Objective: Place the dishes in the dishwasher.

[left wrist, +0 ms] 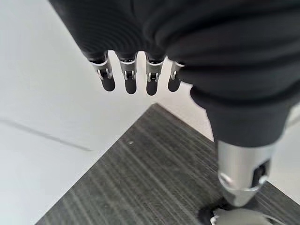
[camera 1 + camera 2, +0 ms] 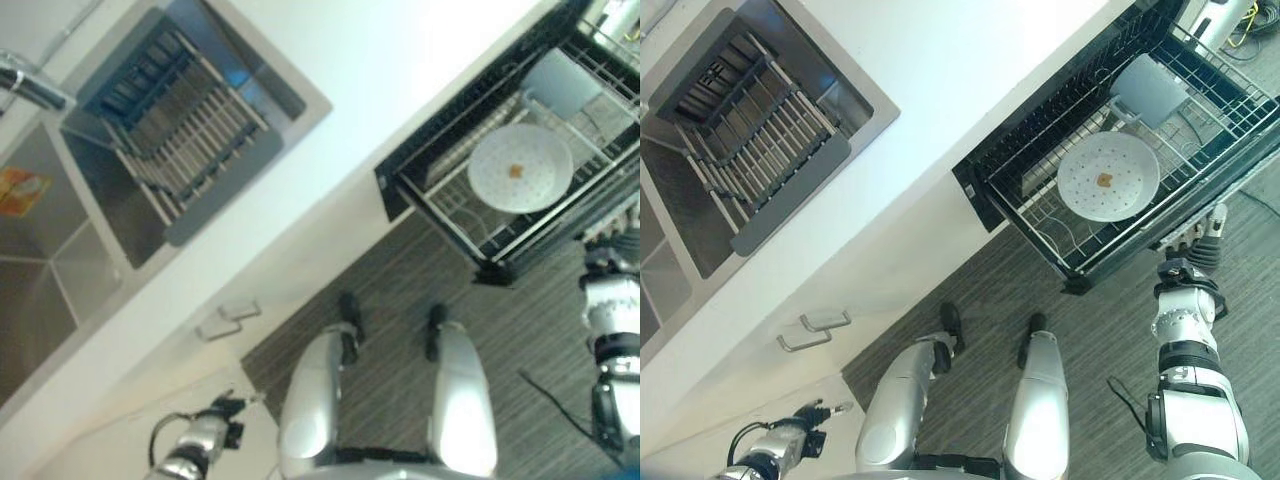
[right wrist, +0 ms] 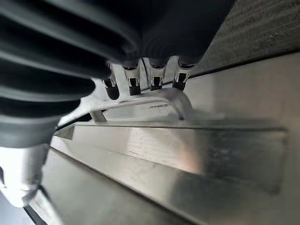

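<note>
The dishwasher's lower rack (image 2: pixel 1040 215) is pulled out over the floor at the right. A round white plate (image 2: pixel 1108 176) with a small brown spot lies flat in it. Behind the plate a grey square dish (image 2: pixel 1150 90) leans in the rack. My right hand (image 2: pixel 1200 240) reaches up to the rack's front edge. Its straight fingers (image 3: pixel 154 77) rest by a metal handle (image 3: pixel 140 101) and hold nothing. My left hand (image 2: pixel 805 430) hangs low beside the white cabinet, open and empty, its fingers (image 1: pixel 129 77) straight.
A steel sink (image 2: pixel 40 260) with a grey drying rack (image 2: pixel 180 130) and a tap (image 2: pixel 30 85) lies at the left. The white counter (image 2: pixel 380 70) runs between sink and dishwasher. Two cabinet handles (image 2: pixel 815 330) stick out below it. The floor (image 2: pixel 1090 330) is dark wood grain.
</note>
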You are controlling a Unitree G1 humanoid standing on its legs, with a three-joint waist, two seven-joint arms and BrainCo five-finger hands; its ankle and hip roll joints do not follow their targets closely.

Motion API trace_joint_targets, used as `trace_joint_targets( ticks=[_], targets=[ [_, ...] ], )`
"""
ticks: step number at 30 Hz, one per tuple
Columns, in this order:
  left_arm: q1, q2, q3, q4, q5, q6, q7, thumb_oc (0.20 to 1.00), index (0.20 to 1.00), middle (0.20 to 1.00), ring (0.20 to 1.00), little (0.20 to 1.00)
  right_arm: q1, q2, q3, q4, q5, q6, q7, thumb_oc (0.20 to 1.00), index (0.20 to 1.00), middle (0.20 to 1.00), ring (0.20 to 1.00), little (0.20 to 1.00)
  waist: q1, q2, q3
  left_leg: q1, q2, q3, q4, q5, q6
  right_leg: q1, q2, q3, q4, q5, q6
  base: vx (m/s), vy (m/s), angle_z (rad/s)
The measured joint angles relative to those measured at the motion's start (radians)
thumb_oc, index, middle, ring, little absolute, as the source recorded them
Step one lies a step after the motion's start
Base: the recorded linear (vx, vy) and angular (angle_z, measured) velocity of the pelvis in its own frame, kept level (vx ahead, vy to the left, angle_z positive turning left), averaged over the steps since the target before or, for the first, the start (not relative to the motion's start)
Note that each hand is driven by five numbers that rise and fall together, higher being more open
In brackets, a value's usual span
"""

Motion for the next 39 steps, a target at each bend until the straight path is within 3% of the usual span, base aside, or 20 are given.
trace_joint_targets(
  ticks=[3,5,11,17,20,30,32,35,37,39],
  targets=[
    [0.005,0.000,-0.002,-0.009,0.016,0.004,-0.034,1.000,1.000,1.000,1.000,1.000,-0.036,-0.027,0.053,-0.002,-0.007,0.058,0.040,1.000,1.000,1.000,1.000,1.000,0.022,-0.008,0.005,-0.025,0.012,-0.019,0.012,0.000,-0.001,-0.006,0.013,-0.018,-0.004,-0.002,-0.013,0.04,-0.035,0.08],
    [0.002,0.003,-0.004,-0.021,0.047,-0.002,-0.042,1.000,1.000,1.000,1.000,1.000,-0.057,-0.044,0.088,-0.037,-0.018,0.080,0.044,1.000,1.000,1.000,1.000,1.000,0.022,-0.011,0.007,-0.050,0.008,-0.039,0.019,0.000,-0.002,-0.016,0.013,-0.033,-0.005,0.007,-0.004,0.07,-0.002,0.17],
    [0.001,0.056,-0.003,-0.020,0.054,-0.008,-0.078,1.000,1.000,1.000,1.000,1.000,-0.162,-0.134,0.265,-0.043,-0.178,0.185,0.042,1.000,1.000,1.000,1.000,1.000,0.060,-0.019,0.012,-0.067,0.002,-0.087,0.044,-0.011,-0.007,0.022,0.016,-0.071,-0.021,0.003,-0.003,0.12,0.001,0.19],
    [0.008,0.082,-0.004,-0.007,0.056,-0.026,-0.096,1.000,1.000,1.000,1.000,1.000,-0.417,-0.163,0.351,0.063,-0.175,0.185,0.024,1.000,1.000,1.000,1.000,1.000,0.111,-0.039,0.014,-0.076,-0.012,-0.142,-0.058,0.056,-0.004,0.035,0.035,-0.110,-0.115,0.040,-0.008,0.08,-0.015,0.21],
    [0.005,0.120,-0.004,-0.001,0.056,-0.040,-0.099,1.000,1.000,1.000,1.000,1.000,-0.417,-0.162,0.389,0.074,-0.183,0.185,0.020,1.000,1.000,1.000,1.000,1.000,0.107,-0.086,0.017,-0.089,-0.011,-0.151,-0.055,0.065,-0.012,0.036,0.039,-0.121,-0.125,0.055,0.002,0.07,-0.076,0.07],
    [0.004,0.187,-0.005,-0.002,0.087,-0.043,-0.116,1.000,1.000,1.000,1.000,1.000,-0.433,-0.172,0.469,0.080,-0.216,0.182,-0.021,1.000,1.000,1.000,1.000,1.000,0.111,-0.097,0.015,-0.100,0.015,-0.203,-0.075,0.093,-0.024,0.053,0.071,-0.174,-0.152,0.068,-0.022,0.01,-0.055,0.07],
    [-0.003,0.194,-0.005,-0.003,0.083,-0.015,-0.137,1.000,1.000,1.000,1.000,1.000,-0.433,-0.165,0.467,0.080,-0.214,0.177,-0.021,1.000,1.000,1.000,1.000,1.000,0.108,-0.096,0.015,-0.099,0.015,-0.203,-0.076,0.102,-0.031,0.052,0.069,-0.172,-0.152,0.069,-0.023,-0.07,0.063,-0.01],
    [-0.003,0.179,0.018,0.012,-0.020,-0.026,-0.184,1.000,1.000,1.000,1.000,1.000,-0.378,-0.082,0.417,0.071,-0.176,0.081,-0.018,1.000,1.000,1.000,1.000,1.000,0.107,-0.092,0.015,-0.071,0.015,-0.191,-0.082,0.104,-0.032,0.072,0.067,-0.164,-0.163,0.077,-0.023,-0.07,0.149,-0.08],
    [-0.009,0.141,0.039,-0.006,-0.086,-0.042,-0.189,1.000,1.000,1.000,1.000,1.000,-0.196,-0.003,0.318,-0.101,-0.159,0.002,-0.001,1.000,1.000,1.000,1.000,1.000,0.104,-0.081,0.014,-0.022,0.012,-0.172,-0.096,0.101,-0.027,0.116,0.062,-0.154,-0.190,0.083,-0.018,-0.07,0.204,-0.10],
    [-0.026,0.088,0.042,-0.058,-0.171,-0.044,-0.184,1.000,1.000,1.000,1.000,1.000,0.029,0.139,0.262,-0.419,-0.175,-0.054,-0.002,1.000,1.000,1.000,1.000,1.000,0.079,-0.057,0.011,0.044,0.005,-0.149,-0.120,0.090,-0.013,0.186,0.059,-0.139,-0.238,0.089,-0.009,-0.10,0.147,-0.17]
  ],
)
